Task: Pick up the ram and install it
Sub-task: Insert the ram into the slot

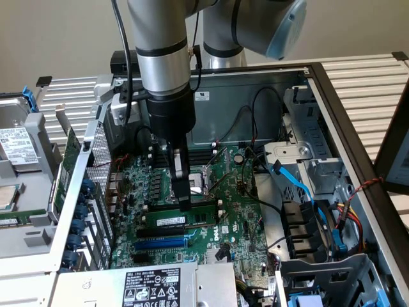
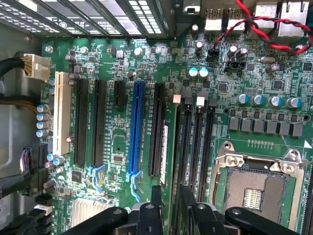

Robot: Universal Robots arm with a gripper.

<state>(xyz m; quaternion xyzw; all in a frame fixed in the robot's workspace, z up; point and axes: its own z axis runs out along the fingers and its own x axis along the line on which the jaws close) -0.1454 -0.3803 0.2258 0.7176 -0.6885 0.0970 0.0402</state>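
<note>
The ram (image 1: pixel 195 217) (image 2: pixel 165 149) stands on its long edge in a memory slot on the motherboard (image 1: pixel 238 220) (image 2: pixel 117 134), its pale label strip facing the blue slot (image 1: pixel 160 243) (image 2: pixel 136 127), with one black slot between the two. On its other side lie the remaining black memory slots (image 2: pixel 198 142), parallel to it and just beside it, each with a white or black clip at the end. Beyond them is the open processor socket (image 1: pixel 203 183) (image 2: pixel 254 188) in its metal frame. The gripper (image 1: pixel 183 203) (image 2: pixel 169 196) hangs straight down over the stick near its middle. In the exterior view its dark tip reaches the ram's upper edge. In the wrist view the jaws stand parted, one finger to either side of the line of the stick, with a gap wider than the thin board between them. They have hold of nothing that can be seen, and I cannot tell whether either finger presses on the ram. A twisted red and black wire (image 2: pixel 266 29) crosses the board near the rear ports, and a white slot (image 2: pixel 61 112) sits well beyond the blue one. The board lies in an open computer case (image 1: pixel 255 96), with a labelled power supply (image 1: pixel 153 288) at its near edge and a blue cable (image 1: pixel 297 182) towards the exterior view's right. The case rests on a slatted bench (image 1: pixel 367 83).
</note>
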